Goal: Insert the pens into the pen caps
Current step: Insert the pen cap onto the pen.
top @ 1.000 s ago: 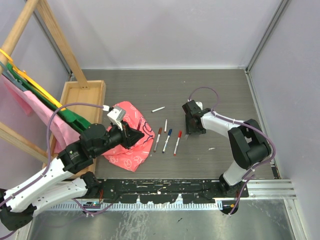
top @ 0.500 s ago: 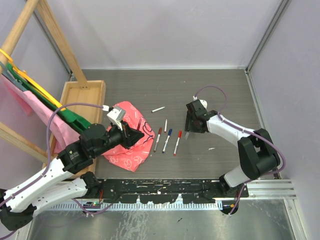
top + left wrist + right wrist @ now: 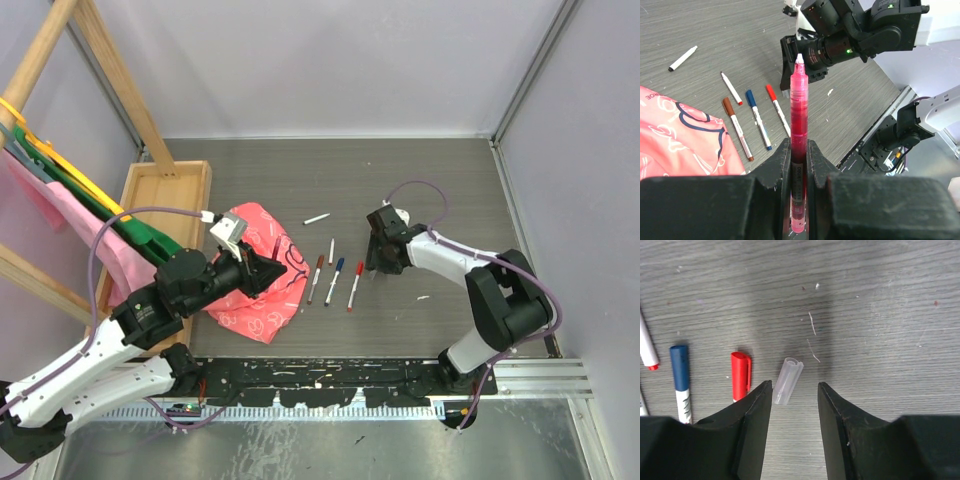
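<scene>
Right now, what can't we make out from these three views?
- Right wrist: red-capped pen, barrel hidden behind a finger of the right gripper; clear cap lies close to that finger, contact unclear.
- Top view: clear cap hidden under the right gripper; white speck too small to identify.
- Left wrist: pink pen, barrel print shadowed between the left gripper fingers, unreadable.

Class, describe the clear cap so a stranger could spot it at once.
On the grey table, right of the pink cloth, lies a row of pens. Just right of the red-capped pen, between the right gripper's fingers, is the cap. It alone is clear, short and empty.
</scene>
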Action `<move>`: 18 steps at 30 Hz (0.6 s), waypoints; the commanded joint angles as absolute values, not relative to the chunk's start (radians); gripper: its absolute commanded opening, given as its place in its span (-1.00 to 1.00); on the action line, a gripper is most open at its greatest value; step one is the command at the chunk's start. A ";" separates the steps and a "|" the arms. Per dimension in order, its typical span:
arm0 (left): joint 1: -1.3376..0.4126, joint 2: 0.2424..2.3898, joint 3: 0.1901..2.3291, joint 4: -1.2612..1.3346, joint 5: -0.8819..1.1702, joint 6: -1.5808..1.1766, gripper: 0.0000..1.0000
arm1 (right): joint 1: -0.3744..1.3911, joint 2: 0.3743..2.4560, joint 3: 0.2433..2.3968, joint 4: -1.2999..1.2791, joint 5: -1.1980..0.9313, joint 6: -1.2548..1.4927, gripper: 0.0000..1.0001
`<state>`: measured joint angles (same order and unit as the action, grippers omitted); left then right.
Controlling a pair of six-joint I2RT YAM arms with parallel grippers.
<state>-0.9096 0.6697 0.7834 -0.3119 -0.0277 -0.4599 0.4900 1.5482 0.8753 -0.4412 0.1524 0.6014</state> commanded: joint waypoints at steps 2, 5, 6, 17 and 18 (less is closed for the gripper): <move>-0.907 0.663 0.798 -0.277 -0.037 -0.460 -1.00 | 0.500 1.583 0.879 -0.417 0.158 0.618 -0.07; -0.907 0.666 0.797 -0.273 -0.035 -0.460 -1.00 | 0.508 1.601 0.889 -0.415 0.156 0.617 -0.07; -0.907 0.666 0.797 -0.272 -0.034 -0.461 -1.00 | 0.511 1.606 0.893 -0.416 0.157 0.617 -0.07; -0.907 0.655 0.791 -0.283 -0.043 -0.462 -1.00 | 0.518 1.634 0.885 -0.450 0.187 0.585 -0.30; -0.907 0.656 0.790 -0.282 -0.042 -0.462 -1.00 | 0.518 1.635 0.881 -0.452 0.187 0.584 -0.33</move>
